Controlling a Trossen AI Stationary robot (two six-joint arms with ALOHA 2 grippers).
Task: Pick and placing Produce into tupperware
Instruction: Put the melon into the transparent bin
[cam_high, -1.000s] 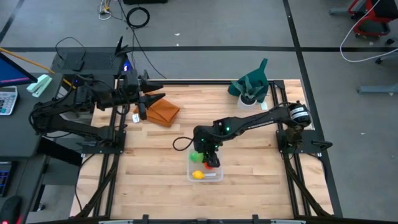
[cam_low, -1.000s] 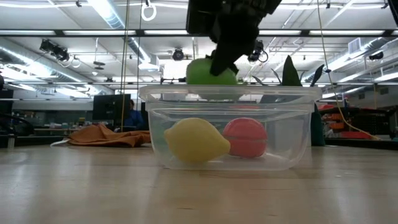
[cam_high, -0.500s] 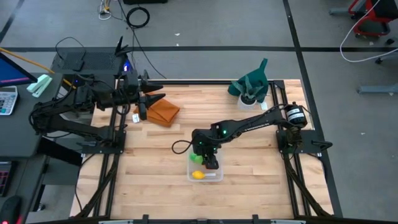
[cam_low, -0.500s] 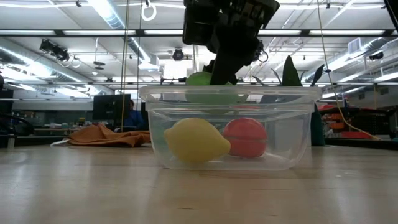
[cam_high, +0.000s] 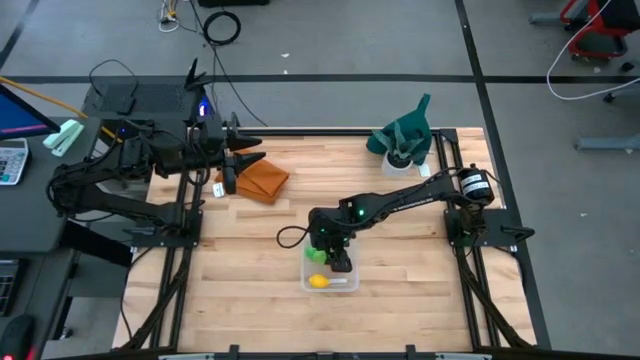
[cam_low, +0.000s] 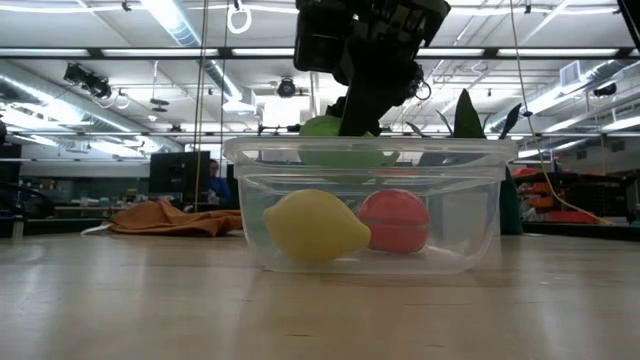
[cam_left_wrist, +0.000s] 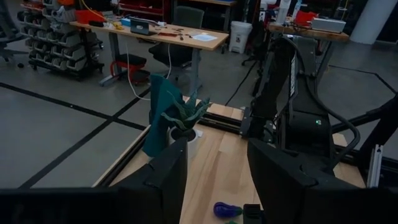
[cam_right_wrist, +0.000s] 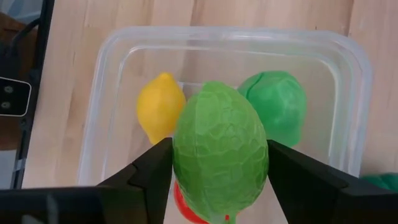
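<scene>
The clear tupperware stands near the table's front middle. In it lie a yellow produce piece, a red one and a light green one. My right gripper hangs over the tub, shut on another light green produce piece, which sits at rim height. A purple produce piece lies on the table. My left gripper waits raised at the table's far left, open with nothing between its fingers. My right gripper pinches the light green produce piece by its two opposite sides between its two fingers. The fingers slant down from above. The piece hangs over the tub's opening above the red one, its underside below the rim.
An orange-brown cloth lies at the far left. A dark green cloth with a white cup sits at the far right corner. A dark cable loop lies just left of the tub. Another green piece lies outside the tub wall.
My right gripper has sunk a little toward the tub with the light green piece, which now dips to rim height. It has kept still over the last half second.
</scene>
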